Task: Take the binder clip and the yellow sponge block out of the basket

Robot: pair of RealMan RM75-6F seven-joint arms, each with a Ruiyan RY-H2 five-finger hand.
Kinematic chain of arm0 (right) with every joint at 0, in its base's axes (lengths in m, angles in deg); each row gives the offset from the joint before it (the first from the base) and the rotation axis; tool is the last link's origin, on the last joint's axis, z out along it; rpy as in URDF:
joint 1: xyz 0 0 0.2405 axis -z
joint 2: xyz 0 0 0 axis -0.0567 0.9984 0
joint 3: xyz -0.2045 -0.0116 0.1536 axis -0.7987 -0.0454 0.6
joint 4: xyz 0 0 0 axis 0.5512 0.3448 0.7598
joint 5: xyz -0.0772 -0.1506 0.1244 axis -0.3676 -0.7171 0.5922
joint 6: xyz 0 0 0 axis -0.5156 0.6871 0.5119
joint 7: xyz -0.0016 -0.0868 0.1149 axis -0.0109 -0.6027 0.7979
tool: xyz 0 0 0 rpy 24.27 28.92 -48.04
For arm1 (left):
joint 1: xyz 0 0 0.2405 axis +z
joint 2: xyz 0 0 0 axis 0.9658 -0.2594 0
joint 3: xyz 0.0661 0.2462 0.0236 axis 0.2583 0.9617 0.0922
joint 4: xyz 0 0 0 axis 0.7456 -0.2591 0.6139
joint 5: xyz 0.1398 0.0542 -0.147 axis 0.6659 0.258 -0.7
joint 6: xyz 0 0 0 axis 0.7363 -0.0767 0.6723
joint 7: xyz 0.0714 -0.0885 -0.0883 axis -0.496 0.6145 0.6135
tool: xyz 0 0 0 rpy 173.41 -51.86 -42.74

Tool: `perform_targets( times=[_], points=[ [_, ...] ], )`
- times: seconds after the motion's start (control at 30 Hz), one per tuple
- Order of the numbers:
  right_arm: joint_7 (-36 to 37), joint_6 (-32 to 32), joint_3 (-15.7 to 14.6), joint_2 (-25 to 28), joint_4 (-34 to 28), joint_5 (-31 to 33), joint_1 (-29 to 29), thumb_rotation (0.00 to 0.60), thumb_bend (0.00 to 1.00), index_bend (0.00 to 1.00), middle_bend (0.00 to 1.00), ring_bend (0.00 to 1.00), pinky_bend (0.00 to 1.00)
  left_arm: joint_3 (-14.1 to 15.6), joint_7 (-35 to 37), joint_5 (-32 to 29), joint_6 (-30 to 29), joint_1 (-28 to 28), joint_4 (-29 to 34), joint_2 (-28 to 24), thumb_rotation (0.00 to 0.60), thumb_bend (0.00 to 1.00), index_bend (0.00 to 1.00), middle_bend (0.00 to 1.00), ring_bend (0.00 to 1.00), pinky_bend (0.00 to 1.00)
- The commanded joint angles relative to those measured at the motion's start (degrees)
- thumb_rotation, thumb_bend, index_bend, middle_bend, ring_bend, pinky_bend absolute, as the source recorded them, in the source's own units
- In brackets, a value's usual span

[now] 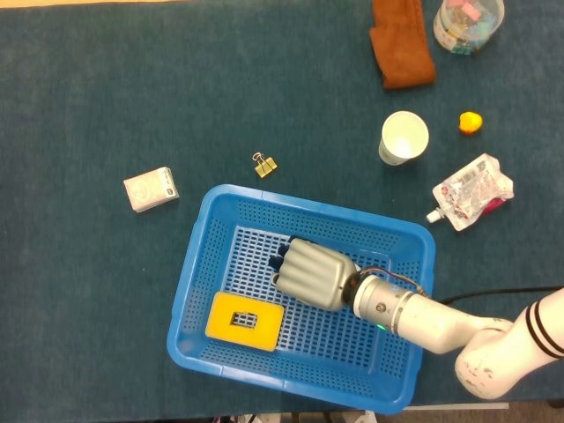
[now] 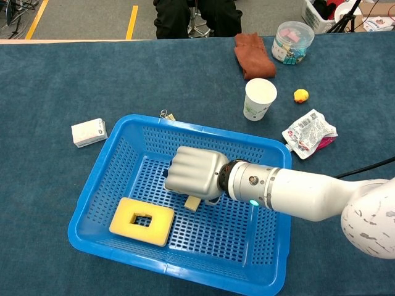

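Note:
The yellow sponge block (image 1: 245, 321) (image 2: 142, 221), with a rectangular hole in its middle, lies flat in the front-left corner of the blue basket (image 1: 199, 256) (image 2: 105, 172). The gold binder clip (image 1: 264, 165) (image 2: 166, 115) lies on the cloth just beyond the basket's far rim. My right hand (image 1: 308, 273) (image 2: 193, 172) hovers low over the basket's middle, back upward and fingers curled in, a little right of the sponge and apart from it. Nothing shows in its grip; its palm side is hidden. My left hand appears in neither view.
A small white box (image 1: 151, 189) lies left of the basket. To the back right stand a white paper cup (image 1: 404, 137), a crumpled snack pouch (image 1: 471, 190), a small yellow toy (image 1: 471, 122), a brown cloth (image 1: 402, 41) and a clear jar (image 1: 468, 22).

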Motion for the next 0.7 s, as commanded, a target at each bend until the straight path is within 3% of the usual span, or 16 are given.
perform_targets(
  times=[0.03,0.27,0.7],
  points=[
    [-0.5,0.1,0.1,-0.2,0.2,0.3,0.1,0.6,0.15,0.45,0.33,0.35,0.5,0.0,0.3,0.1,0.1,0.0,0.0,-0.1,0.6,0.17,0.28,0.2,0.13,0.12],
    [-1.7,0.2,0.4,-0.4,0.2,0.9,0.2,0.6,0.2,0.47,0.33,0.35,0.5,0.1,0.8,0.1,0.1,0.1,0.0,-0.4,0.6,0.17,0.28,0.2,0.13,0.12],
    [-2.4,-0.1,0.1,-0.3,0.1,-0.4,0.7,0.6,0.21,0.49,0.33,0.35,0.5,0.1,0.7,-0.1,0.7,-0.2,-0.1,-0.3,0.6,0.17,0.28,0.2,0.13,0.12]
  ],
)
